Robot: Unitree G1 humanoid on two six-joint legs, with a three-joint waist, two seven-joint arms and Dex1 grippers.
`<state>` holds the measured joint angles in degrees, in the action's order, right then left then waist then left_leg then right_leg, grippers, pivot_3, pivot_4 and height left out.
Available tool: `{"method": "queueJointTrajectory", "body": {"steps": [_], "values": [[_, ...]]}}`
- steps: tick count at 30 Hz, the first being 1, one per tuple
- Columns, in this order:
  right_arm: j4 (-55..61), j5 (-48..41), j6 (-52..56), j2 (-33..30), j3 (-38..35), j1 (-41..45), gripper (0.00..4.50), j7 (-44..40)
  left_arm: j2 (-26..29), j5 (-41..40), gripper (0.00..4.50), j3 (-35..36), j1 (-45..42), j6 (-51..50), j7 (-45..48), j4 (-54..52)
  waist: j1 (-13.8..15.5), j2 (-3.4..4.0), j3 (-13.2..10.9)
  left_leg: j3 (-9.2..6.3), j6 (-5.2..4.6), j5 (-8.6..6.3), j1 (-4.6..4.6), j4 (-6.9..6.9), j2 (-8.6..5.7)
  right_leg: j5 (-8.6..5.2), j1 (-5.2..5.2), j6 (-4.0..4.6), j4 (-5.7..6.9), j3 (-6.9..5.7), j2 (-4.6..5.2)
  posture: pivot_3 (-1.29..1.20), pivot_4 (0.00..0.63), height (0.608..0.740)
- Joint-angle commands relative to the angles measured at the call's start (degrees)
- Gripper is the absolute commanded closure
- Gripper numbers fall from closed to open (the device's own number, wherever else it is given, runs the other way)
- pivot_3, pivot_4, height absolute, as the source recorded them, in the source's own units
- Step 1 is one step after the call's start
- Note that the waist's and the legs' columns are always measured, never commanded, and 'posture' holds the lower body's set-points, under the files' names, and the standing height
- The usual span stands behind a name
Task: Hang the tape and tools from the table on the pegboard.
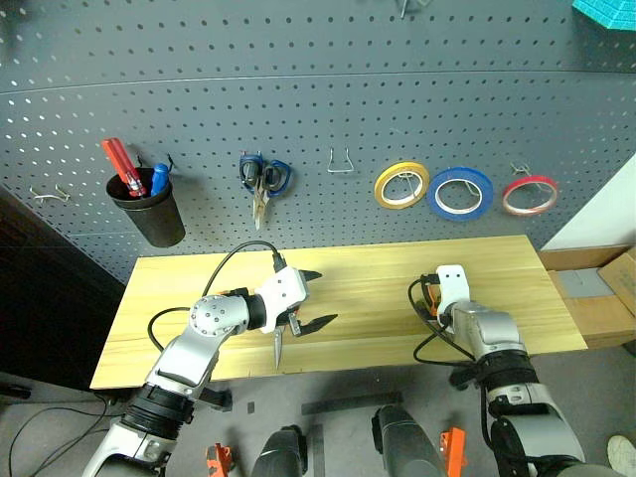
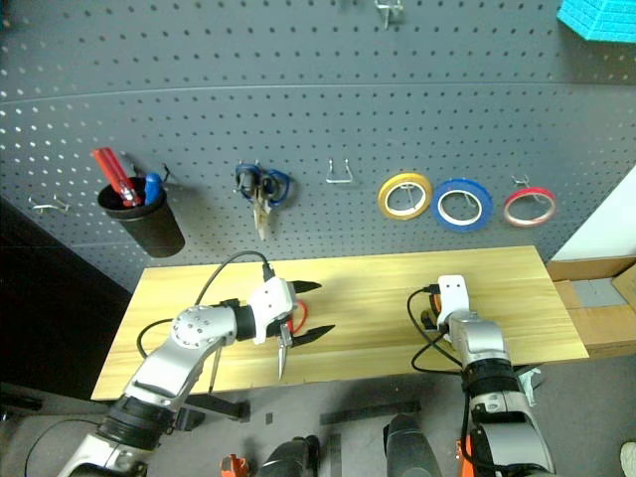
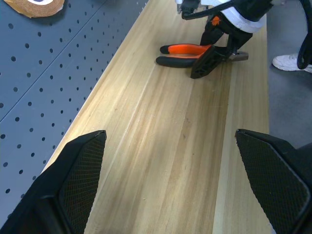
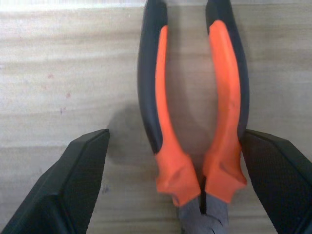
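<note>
Small pliers (image 4: pixel 195 122) with orange-and-black handles lie flat on the light wooden table (image 1: pixel 368 273), toward its right end. My right gripper (image 4: pixel 175 134) is tipped down over them, open, with one finger on each side of the handles; the left wrist view shows the pliers (image 3: pixel 185 48) under it too. My left gripper (image 1: pixel 326 296) hovers open over the table's middle with nothing between its fingers. Beneath it a grey blade (image 1: pixel 277 348) points at the front edge, with a bit of red (image 2: pixel 295 318) beside it, probably the red-handled scissors. The red tape (image 1: pixel 529 194) hangs on the pegboard (image 1: pixel 298 99).
On the pegboard hang a black cup (image 1: pixel 149 214) holding red and blue handles, blue-handled scissors (image 1: pixel 263 179), a bare metal hook (image 1: pixel 341 162), a yellow roll (image 1: pixel 401 185) and a blue roll (image 1: pixel 460 192). Cardboard boxes (image 1: pixel 606 288) stand past the table's right end.
</note>
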<state>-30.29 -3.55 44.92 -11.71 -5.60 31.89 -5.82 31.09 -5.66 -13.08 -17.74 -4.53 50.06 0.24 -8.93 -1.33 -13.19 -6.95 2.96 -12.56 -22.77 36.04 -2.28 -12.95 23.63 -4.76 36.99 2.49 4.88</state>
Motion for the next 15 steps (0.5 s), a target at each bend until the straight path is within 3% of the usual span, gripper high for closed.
{"method": "queueJointTrajectory", "body": {"steps": [1,5,11,15], "values": [[-4.3,0.1,-1.9,-0.8,0.2,0.5,0.6,-1.3,-0.8,-2.1,0.0,2.5,0.9,-0.4,-0.8,-1.9,-0.4,-0.04,0.1,0.0,0.0,0.0,0.03,0.01,0.0,0.0,-0.04,-0.01,-0.01,0.0,0.0,-0.21,0.173,0.74],[3.7,2.6,-8.7,0.3,5.1,-0.8,1.82,-2.1,-3.1,-6.6,0.0,7.5,2.9,-3.5,-4.2,-3.5,-0.7,-0.06,0.1,-0.03,0.0,0.0,0.04,0.01,0.0,-0.03,-0.07,-0.06,-0.01,-0.01,0.0,-0.21,0.173,0.74],[27.3,4.4,-18.1,5.3,12.3,-5.0,1.83,-2.1,-4.5,-12.2,0.0,14.6,9.9,-8.7,-8.4,-10.0,-2.3,-0.02,0.1,0.04,0.0,0.0,-0.21,-0.04,0.03,0.02,0.39,0.01,0.16,0.1,0.0,-0.2,0.185,0.74],[37.3,6.6,-26.6,8.3,15.6,-3.5,1.83,-0.3,-6.1,-13.7,0.0,18.6,14.0,-5.7,-11.1,-13.4,-1.8,-0.03,0.1,0.0,0.0,0.0,-0.22,-0.06,0.03,0.0,0.4,-0.01,0.15,0.08,0.0,-0.16,0.195,0.74]]}}
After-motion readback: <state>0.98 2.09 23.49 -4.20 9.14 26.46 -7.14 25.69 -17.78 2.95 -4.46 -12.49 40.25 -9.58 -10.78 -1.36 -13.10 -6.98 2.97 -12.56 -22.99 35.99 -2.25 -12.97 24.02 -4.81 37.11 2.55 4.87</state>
